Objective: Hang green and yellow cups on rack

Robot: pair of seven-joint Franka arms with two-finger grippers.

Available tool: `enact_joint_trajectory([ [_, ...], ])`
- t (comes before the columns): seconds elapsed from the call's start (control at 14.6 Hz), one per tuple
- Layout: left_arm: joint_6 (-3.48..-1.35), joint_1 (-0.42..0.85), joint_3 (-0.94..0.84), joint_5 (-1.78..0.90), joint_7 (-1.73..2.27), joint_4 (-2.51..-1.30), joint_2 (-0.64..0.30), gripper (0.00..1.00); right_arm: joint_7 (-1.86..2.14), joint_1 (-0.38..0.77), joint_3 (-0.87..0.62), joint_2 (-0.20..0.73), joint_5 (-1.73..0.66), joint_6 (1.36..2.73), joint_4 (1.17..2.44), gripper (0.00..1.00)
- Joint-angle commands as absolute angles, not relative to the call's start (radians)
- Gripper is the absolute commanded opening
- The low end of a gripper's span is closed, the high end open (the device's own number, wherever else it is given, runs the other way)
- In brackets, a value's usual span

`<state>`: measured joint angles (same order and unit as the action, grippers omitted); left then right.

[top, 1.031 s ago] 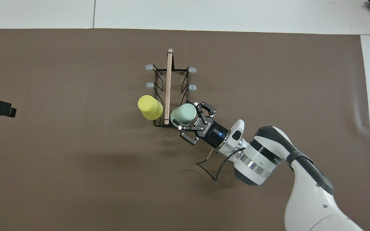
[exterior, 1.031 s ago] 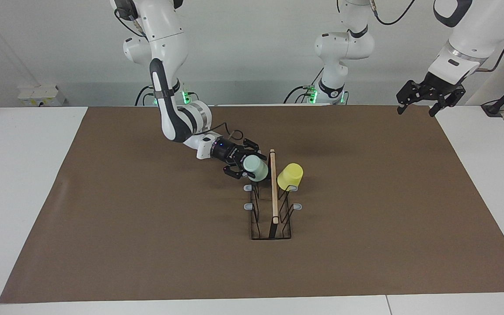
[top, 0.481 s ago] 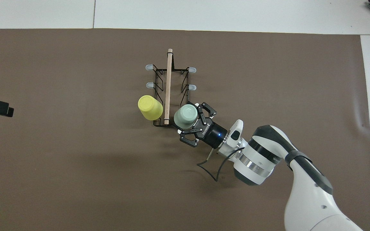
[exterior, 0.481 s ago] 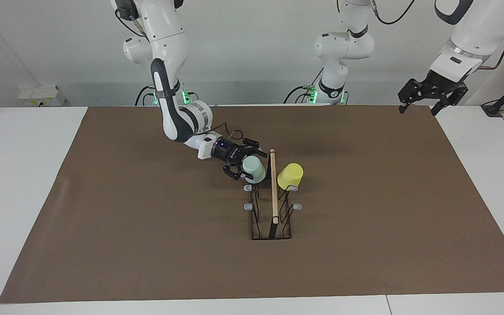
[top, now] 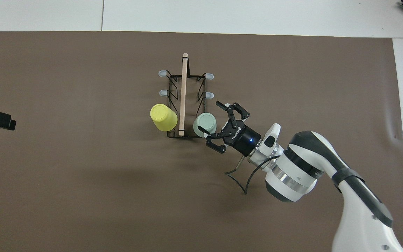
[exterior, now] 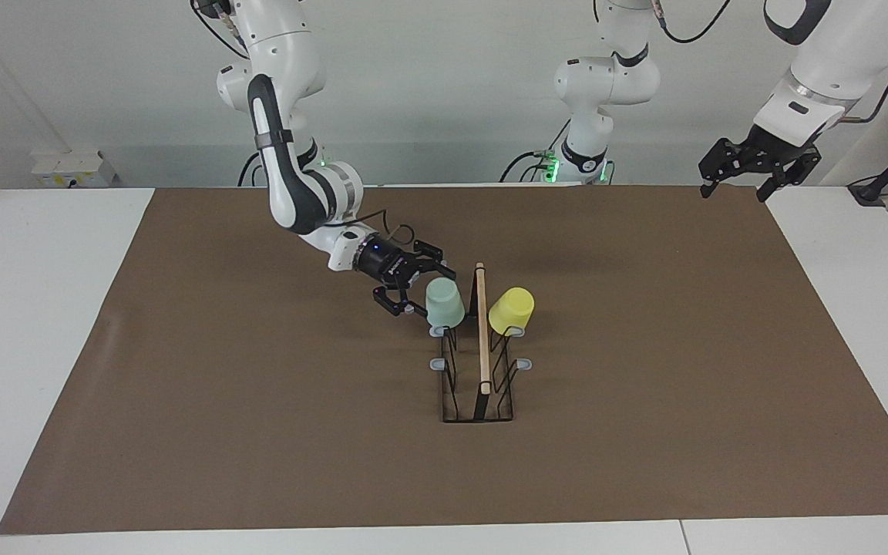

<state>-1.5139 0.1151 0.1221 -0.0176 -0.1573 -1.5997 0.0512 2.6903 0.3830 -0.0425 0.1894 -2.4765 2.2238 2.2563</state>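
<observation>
Green cup [exterior: 444, 302] upside down on rack [exterior: 479, 362] prong nearest the robots, right gripper [exterior: 418, 291] spread wide just beside it, one fingertip still at its edge, yellow cup [exterior: 511, 311] hung across the bar, left gripper [exterior: 733, 187] waiting, fingers apart, over the mat corner

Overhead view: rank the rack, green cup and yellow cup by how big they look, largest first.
1. rack, clearly the largest.
2. yellow cup, which tilts and shows more.
3. green cup.

high facing camera, steep overhead camera, both sharing rack [exterior: 479, 362], seemingly distant
</observation>
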Motion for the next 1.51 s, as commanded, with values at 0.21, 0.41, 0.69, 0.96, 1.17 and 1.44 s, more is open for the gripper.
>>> enact_joint_trajectory([
  [0.21,-1.497,0.130,0.129,0.005,-0.149,-1.608,0.064,1.00,2.544,0.287,-0.046,0.072,-2.156,2.319,2.252,1.00],
  [0.41,-1.500,0.129,0.129,0.005,-0.147,-1.608,0.064,1.00,2.453,0.201,-0.046,0.057,-1.914,2.316,2.220,1.00],
  [0.69,-1.500,0.129,0.129,0.005,-0.147,-1.608,0.064,1.00,2.361,0.101,-0.046,0.057,-1.686,2.272,2.183,1.00],
  [0.96,-1.502,0.129,0.129,0.005,-0.146,-1.609,0.066,1.00,2.209,0.011,-0.044,0.057,-1.426,2.188,2.132,1.00],
  [1.17,-1.500,0.129,0.129,0.005,-0.147,-1.609,0.064,1.00,2.073,-0.040,-0.040,0.045,-1.246,2.105,2.073,1.00],
  [1.44,-1.502,0.129,0.129,0.005,-0.147,-1.609,0.066,1.00,1.742,-0.064,-0.040,-0.038,-0.892,2.008,2.016,1.00],
])
